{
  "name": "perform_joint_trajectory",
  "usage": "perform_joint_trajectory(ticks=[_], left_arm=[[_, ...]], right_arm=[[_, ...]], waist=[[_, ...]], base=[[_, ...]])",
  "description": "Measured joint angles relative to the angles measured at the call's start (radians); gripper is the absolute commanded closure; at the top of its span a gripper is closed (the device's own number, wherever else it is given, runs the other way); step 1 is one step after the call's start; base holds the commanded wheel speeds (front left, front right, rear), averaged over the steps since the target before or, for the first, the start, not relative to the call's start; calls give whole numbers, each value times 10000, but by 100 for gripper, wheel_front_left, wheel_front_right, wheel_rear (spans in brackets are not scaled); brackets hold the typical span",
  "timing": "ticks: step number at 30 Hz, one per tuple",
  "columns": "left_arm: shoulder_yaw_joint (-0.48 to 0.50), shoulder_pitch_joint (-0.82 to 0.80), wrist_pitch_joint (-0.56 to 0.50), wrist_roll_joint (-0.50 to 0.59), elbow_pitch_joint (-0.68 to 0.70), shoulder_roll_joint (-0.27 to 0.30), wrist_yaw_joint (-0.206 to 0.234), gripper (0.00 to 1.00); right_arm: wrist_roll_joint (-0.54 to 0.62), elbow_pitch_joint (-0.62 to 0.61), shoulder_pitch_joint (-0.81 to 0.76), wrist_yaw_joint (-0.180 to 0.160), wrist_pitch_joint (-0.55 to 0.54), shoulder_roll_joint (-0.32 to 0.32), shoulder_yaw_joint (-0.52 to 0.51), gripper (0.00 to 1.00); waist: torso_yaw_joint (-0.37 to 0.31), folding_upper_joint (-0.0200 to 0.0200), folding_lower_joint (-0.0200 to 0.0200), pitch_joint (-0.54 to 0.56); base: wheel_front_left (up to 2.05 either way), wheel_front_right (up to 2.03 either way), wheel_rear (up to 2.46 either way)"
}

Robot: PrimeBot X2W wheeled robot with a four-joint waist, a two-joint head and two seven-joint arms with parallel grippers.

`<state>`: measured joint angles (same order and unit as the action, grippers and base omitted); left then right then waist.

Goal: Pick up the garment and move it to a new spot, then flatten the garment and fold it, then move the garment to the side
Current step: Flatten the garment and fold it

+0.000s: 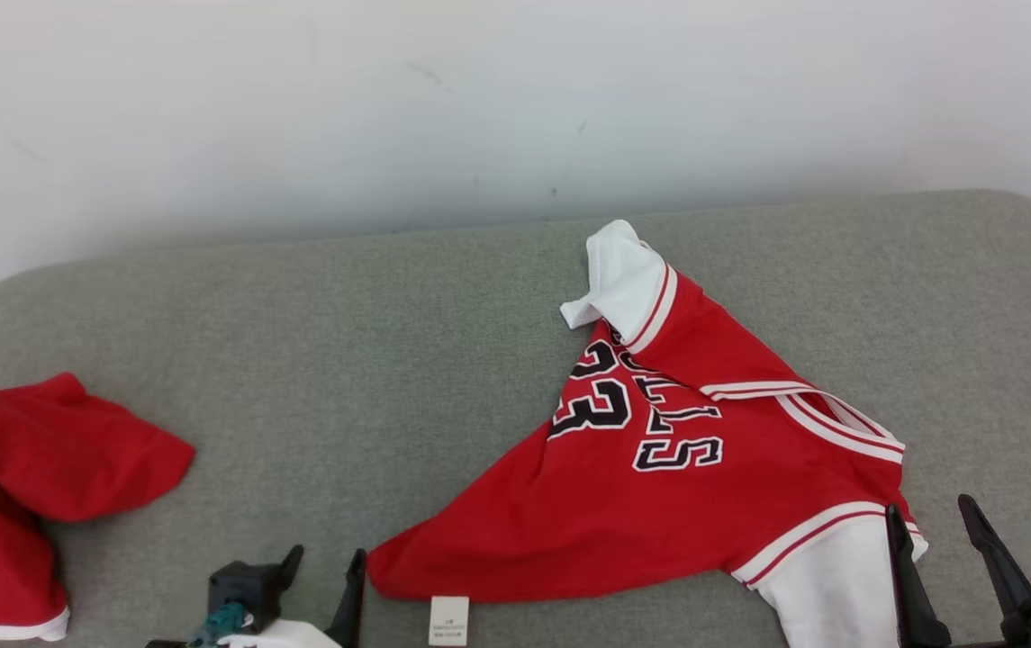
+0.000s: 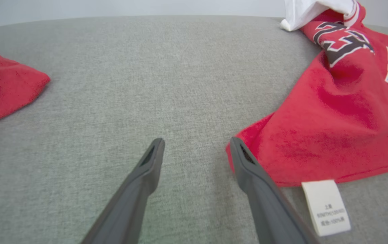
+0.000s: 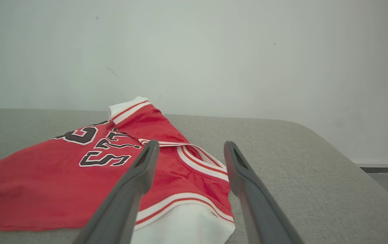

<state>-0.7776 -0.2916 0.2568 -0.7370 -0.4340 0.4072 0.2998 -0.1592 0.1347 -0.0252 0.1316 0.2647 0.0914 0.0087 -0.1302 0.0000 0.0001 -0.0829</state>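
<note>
We see a pale wall [image 1: 479, 108] behind a wide grey padded surface [image 1: 389, 342] with rounded corners. The red garment [image 1: 623, 513], a jersey with black lettering and white striped trim, lies crumpled on the right half of this surface. One white sleeve points toward the wall and the other hangs at the near edge. A second red cloth [image 1: 20, 486] is bunched well apart from it at the far left.

Our right gripper [image 1: 929, 517] is at the garment's near right corner with its two fingers spread wide and nothing between the tips. In the right wrist view, one finger crosses in front of the striped trim and white sleeve. We cannot tell whether it touches the fabric.

Our left gripper [image 1: 324, 571] also has its fingers wide apart and holds nothing. Its right-hand finger is just beside the garment's pointed red hem corner, and we cannot tell whether they meet.

A small white care label [image 1: 448, 621] sticks out from under that hem near this finger.
</note>
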Motion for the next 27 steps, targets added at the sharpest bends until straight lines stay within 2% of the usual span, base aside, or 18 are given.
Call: perform_joint_trajectory(ticks=[2, 6, 10, 13, 17, 27], left_arm=[[301, 221, 38, 345, 130, -12, 142, 0], [1501, 845, 73, 1787, 1601, -132, 485, 0], [2571, 2034, 73, 3262, 2961, -368, 481, 0], [3271, 2724, 73, 4082, 3707, -706, 140, 0], [4038, 3485, 73, 4892, 3986, -1152, -357, 0], [5603, 4309, 73, 5896, 3965, -2167, -1463, 0]], right_arm=[[13, -19, -64, 0, 0, 46, -121, 0], [63, -127, -307, 0, 0, 113, -420, 0], [117, -270, -478, 2, 0, 259, -671, 0], [144, -297, -646, 0, 0, 364, -832, 0], [190, -307, -800, 2, 0, 405, -895, 0], [274, -38, -1034, 2, 2, 286, -861, 0]], waist=[[90, 0, 0, 155], [378, 0, -1, 456], [696, 0, -1, 737], [893, 1, -1, 942], [1058, 0, -1, 1191], [1056, 0, -1, 1408]], base=[[0, 0, 0], [0, 0, 0], [0, 0, 0], [0, 0, 0], [0, 0, 0], [0, 0, 0]])
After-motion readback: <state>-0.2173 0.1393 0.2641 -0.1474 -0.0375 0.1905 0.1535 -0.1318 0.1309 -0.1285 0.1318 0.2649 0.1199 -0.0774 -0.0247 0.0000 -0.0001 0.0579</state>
